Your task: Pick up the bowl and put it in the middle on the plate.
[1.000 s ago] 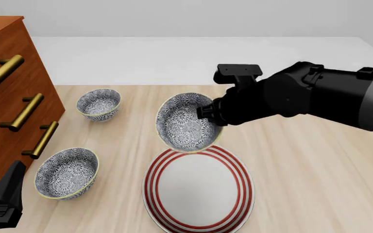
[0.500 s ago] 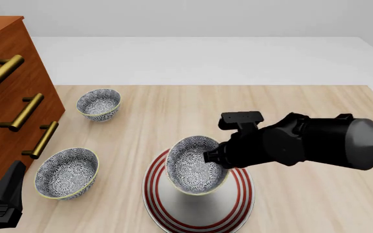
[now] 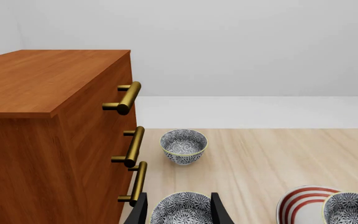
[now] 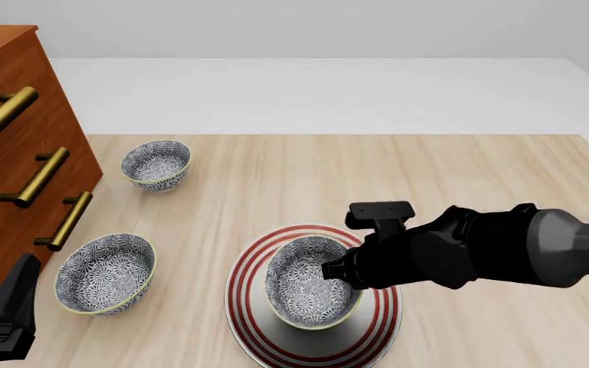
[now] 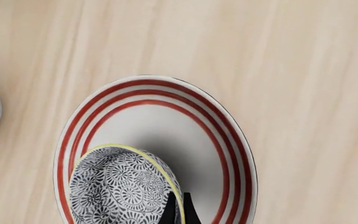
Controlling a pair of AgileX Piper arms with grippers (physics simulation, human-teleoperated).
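My right gripper is shut on the rim of the bowl, a small blue-grey patterned bowl with a yellowish rim. The bowl is tilted and sits low over the middle of the plate, a wide white plate with red rings. I cannot tell whether it touches. In the right wrist view the fingers pinch the wall of the bowl above the plate. My left gripper is open near the table's front left, with nothing between its fingers.
Two more patterned bowls stand on the table: one at front left, one further back. A wooden dresser with brass handles fills the left side. The right half of the table is bare wood.
My right gripper carried the bowl from above the table behind the plate forward and down to just over the plate's middle. The left arm has not moved.
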